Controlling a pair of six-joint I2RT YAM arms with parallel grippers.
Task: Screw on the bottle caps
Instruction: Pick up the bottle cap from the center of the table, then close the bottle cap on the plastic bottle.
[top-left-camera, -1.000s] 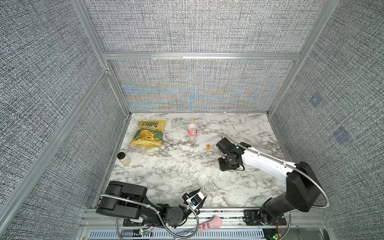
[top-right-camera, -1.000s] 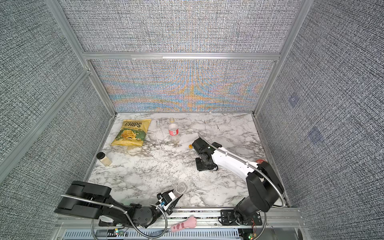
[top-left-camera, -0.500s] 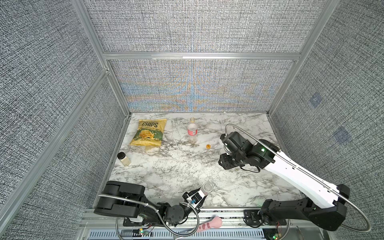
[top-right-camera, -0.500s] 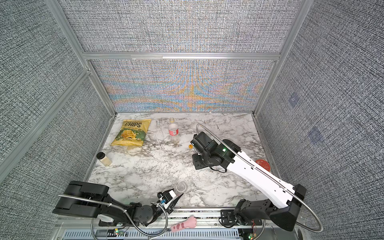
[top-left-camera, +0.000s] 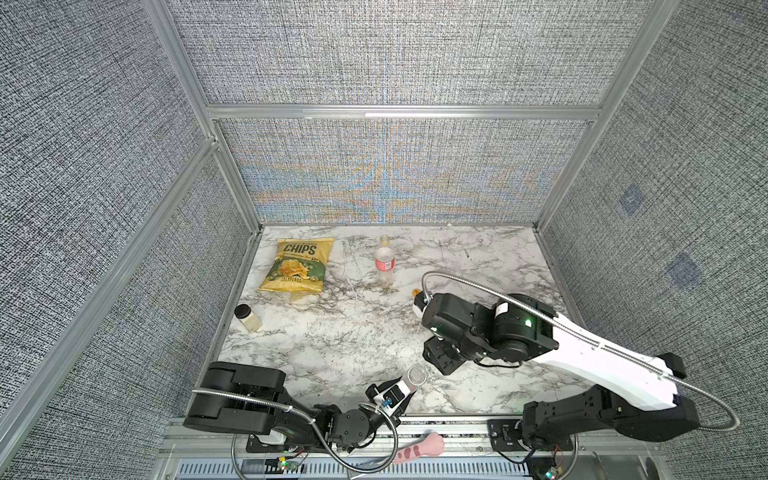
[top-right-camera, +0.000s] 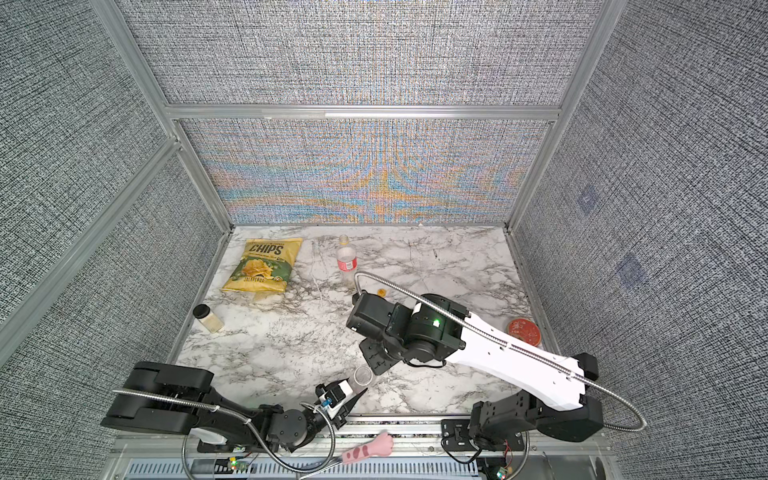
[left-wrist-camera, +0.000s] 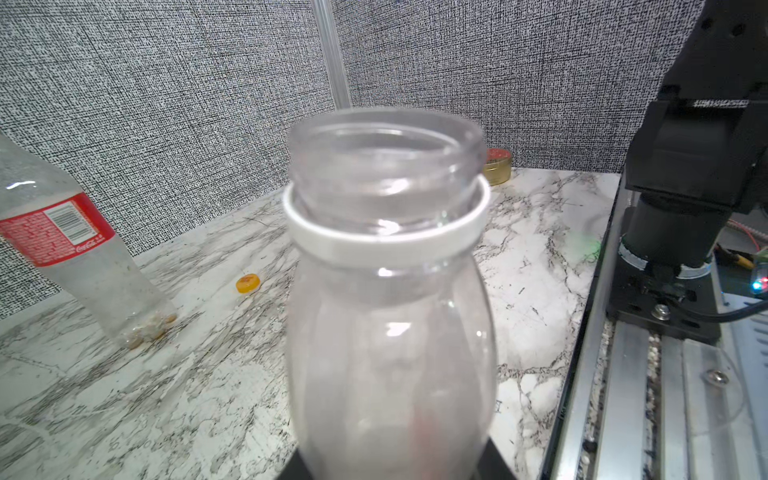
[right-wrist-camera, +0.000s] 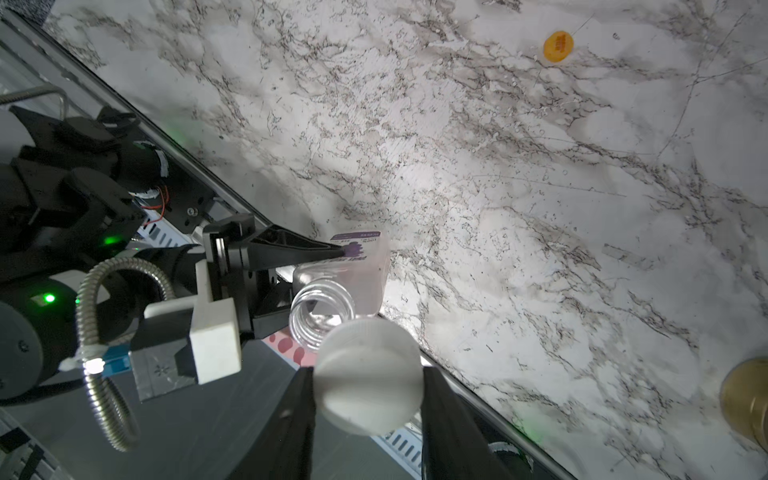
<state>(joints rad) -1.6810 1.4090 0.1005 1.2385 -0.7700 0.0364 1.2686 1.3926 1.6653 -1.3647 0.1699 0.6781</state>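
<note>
The right arm has risen well up from the table and brought its wrist in toward the front edge, while the left arm has hardly shifted. The right gripper (right-wrist-camera: 368, 374) pinches the white cap (right-wrist-camera: 368, 384) by its rim between both fingers. The cap hangs just beside and above the open mouth of the squarish bottle (right-wrist-camera: 353, 266), not yet over it. The left gripper (right-wrist-camera: 324, 276) is clamped on that bottle's lower body with its thin fingertips, holding it at the front edge of the marble table (top-left-camera: 478, 257). Further out, the orange cap (top-left-camera: 414, 292) lies loose on the marble near the tall bottle (top-left-camera: 384, 266), which stands uncapped toward the back. The main danger appears to be a crooked start. If the cap comes down off-centre or tilted, its threads may bite askew and jam. A downward push could also tip the light bottle in its low grip or squeeze it out toward the edge. The cap may also slip in so narrow a pinch once twisting begins.
</note>
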